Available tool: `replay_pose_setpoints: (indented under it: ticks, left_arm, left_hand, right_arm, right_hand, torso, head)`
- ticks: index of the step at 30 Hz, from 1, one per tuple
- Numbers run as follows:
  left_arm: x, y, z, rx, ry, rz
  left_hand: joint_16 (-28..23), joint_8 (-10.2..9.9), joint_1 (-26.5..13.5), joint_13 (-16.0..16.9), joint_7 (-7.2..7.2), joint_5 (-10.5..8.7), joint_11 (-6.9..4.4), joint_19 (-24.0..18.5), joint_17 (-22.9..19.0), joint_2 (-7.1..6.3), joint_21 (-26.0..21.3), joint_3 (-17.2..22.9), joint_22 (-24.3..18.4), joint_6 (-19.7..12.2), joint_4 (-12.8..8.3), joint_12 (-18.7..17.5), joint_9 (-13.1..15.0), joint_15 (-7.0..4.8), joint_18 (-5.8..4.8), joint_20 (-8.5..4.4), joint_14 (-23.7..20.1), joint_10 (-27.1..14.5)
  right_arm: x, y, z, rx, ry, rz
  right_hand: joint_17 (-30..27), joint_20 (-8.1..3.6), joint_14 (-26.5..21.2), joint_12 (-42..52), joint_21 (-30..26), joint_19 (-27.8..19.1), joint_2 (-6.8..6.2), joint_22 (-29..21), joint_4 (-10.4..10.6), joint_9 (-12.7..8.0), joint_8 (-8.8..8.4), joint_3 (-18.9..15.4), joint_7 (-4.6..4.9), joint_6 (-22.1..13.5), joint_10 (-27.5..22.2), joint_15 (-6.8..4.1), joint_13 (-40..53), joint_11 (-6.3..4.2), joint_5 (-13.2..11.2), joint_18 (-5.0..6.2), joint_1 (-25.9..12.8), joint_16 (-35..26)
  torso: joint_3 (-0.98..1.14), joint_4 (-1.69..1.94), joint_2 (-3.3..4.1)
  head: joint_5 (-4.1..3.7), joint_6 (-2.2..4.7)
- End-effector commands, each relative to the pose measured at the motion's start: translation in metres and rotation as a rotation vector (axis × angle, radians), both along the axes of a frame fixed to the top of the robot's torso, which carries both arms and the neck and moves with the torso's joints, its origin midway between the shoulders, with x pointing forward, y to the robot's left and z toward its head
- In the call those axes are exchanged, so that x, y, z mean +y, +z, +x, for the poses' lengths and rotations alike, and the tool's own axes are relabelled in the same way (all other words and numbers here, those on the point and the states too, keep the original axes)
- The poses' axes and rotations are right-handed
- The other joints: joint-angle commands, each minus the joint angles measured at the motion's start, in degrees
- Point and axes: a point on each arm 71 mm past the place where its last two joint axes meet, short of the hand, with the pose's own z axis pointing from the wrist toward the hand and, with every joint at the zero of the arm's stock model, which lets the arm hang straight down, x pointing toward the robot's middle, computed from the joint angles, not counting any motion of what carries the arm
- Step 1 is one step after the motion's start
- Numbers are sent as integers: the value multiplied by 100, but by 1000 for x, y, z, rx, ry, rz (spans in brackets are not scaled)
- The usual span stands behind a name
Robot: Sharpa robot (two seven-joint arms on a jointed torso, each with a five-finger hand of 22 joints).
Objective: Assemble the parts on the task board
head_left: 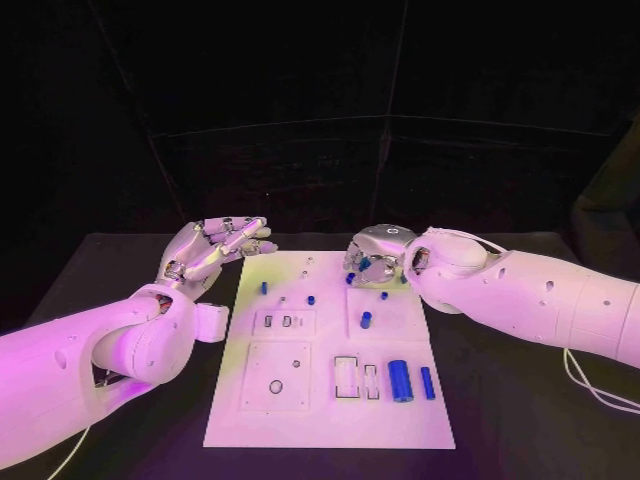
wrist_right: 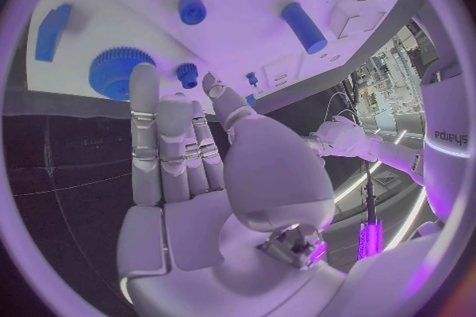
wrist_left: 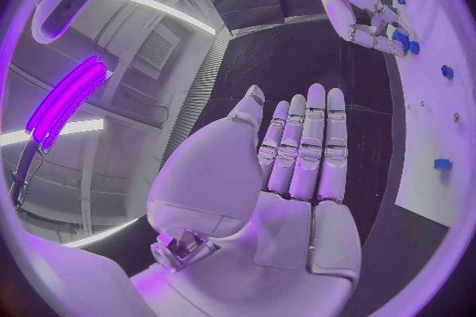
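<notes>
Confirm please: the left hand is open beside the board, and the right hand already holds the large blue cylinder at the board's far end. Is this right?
Not quite. The large blue cylinder lies untouched on the near part of the task board, as the head view shows. The right hand is over the far end, and the left hand is open beside the board.

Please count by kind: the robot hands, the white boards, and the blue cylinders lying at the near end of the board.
Robot hands: 2
White boards: 1
Blue cylinders lying at the near end: 2
Total: 5
</notes>
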Motion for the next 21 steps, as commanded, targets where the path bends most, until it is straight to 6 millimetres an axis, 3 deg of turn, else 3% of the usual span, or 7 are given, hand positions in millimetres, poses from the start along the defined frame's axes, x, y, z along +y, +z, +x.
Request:
replay_pose_setpoints:
  ticks: [1, 3, 7, 14, 21]
  left_arm:
    - [-2, 2, -1, -4, -30, -2]
    - [-2, 1, -1, -2, -32, -2]
    - [-2, 1, -1, 3, -36, -2]
    - [-1, 0, 0, 9, -38, 0]
    - [0, -1, 0, 15, -40, 3]
  left_hand:
    - [-30, -25, 52, -9, 12, -20, 19, 39, 3, 3, -24, -2, -7, 22, -38, -31, -6, 11, 83, -2, 18, 37]
    - [-39, -34, 46, -10, 16, -22, 22, 40, 3, 2, -31, -4, -13, 20, -38, -41, -6, 13, 82, -1, 17, 36]
    - [-50, -44, 38, -11, 22, -29, 26, 40, 2, 0, -40, -9, -20, 18, -39, -54, -7, 16, 82, 1, 15, 34]
    - [-65, -57, 28, -11, 27, -39, 31, 40, 2, -3, -51, -14, -29, 16, -40, -70, -7, 21, 81, 5, 11, 32]
    - [-65, -57, 28, -11, 27, -39, 31, 40, 2, -3, -51, -14, -29, 16, -40, -70, -7, 21, 81, 5, 11, 32]
  right_arm:
    - [2, 1, 1, 2, -6, -48]
    - [3, 1, 1, 6, -8, -53]
    - [2, 0, 3, 19, -18, -64]
    - [2, -2, 4, 31, -34, -77]
    - [2, -3, 5, 43, -39, -87]
  right_hand:
    - [445, 52, 168, -13, 380, 61, -12, 447, 4, 4, -10, 77, -5, -47, -19, -1, 6, -5, 1, -118, -75, 392]
    - [847, 56, 184, -15, 722, 140, 4, 864, 11, 3, -12, 148, -11, -57, 5, -5, 5, -11, -3, -166, -96, 734]
    - [1214, 62, 186, -14, 1001, 192, 47, 1183, 20, 3, -13, 272, -2, -55, 8, -5, 4, -6, -30, -201, -113, 1050]
    - [1405, 81, 138, -19, 1276, 233, 36, 1475, 10, 1, -15, 498, 29, -54, -64, 13, 0, 26, -38, -234, -128, 1280]
    - [1494, 98, 118, -10, 1457, 289, 57, 1691, 14, 8, 0, 681, 65, -9, -99, 28, 6, 48, -52, -258, -123, 1396]
  torso:
    - [2, 20, 51]
    - [2, 28, 58]
    - [10, 29, 65]
    - [23, 20, 87]
    - [24, 45, 96]
  head:
    - [-4, -4]
    - [-9, -9]
    - [2, -19]
    - [20, -28]
    - [14, -34]
